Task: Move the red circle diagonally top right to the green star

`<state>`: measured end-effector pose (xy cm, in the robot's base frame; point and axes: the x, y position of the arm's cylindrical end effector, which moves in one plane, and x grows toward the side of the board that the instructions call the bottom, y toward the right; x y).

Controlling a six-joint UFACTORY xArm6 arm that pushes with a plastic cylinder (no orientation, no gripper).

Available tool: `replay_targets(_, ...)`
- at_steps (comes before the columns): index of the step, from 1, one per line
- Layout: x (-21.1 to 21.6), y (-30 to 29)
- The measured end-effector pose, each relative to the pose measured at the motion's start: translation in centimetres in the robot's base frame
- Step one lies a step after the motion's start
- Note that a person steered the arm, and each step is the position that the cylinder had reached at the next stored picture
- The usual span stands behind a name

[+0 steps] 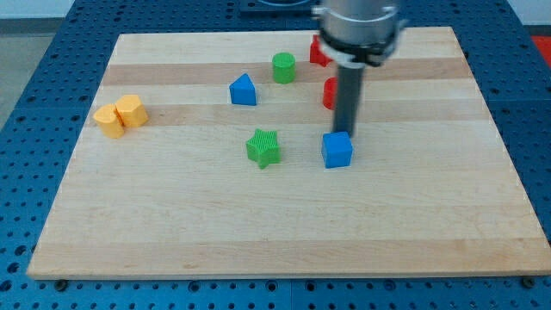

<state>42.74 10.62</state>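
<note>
A red block [329,93], likely the red circle, shows only as a sliver at the left of my rod, right of the board's centre. The green star [263,147] lies below and to the left of it. My tip [347,133] rests just behind the top edge of a blue cube [337,149], right of the star. The rod hides most of the red block. A second red block [318,52] sits near the view's top, partly hidden by the arm's body.
A green cylinder [283,66] and a blue triangular block [243,90] stand above the star. Two yellow blocks [120,115] sit together at the view's left. The wooden board [275,232] lies on a blue perforated table.
</note>
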Motion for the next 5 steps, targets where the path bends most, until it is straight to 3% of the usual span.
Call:
replay_targets(1,-2.0,4.7)
replay_targets(3,-10.3,3.1)
replay_targets(5,-9.2,-1.3)
